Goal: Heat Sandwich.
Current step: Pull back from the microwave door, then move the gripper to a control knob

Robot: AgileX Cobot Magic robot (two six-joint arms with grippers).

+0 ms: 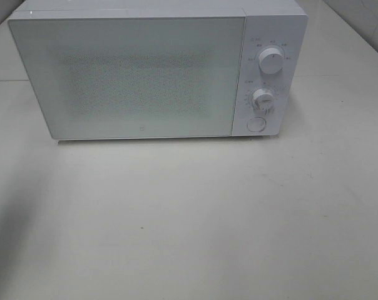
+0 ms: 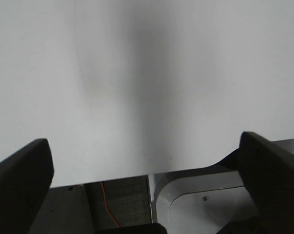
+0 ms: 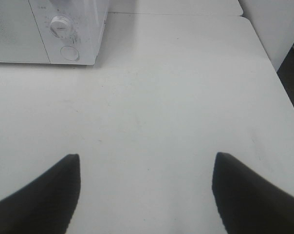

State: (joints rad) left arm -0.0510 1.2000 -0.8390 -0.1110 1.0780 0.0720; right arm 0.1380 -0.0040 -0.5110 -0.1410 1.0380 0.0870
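Nearest the robot, the left gripper hangs with its jaws spread wide over the bare near edge of the table, pinching nothing. It looks parked there to keep out of the way. The right gripper is likewise spread and empty above open tabletop. It faces the control side of the microwave, which probably suits a reach for the controls or the door. Neither arm enters the high view, so the whole front of the table lies unobstructed. At the back, the microwave stands square to the robot with its door shut flush. The upper knob, lower knob and round button are lined up on its right side, within the right arm's side of the table. The sandwich shows in no view. It may sit behind the frosted door, but the pictures cannot confirm that, nor whether heating is under way.
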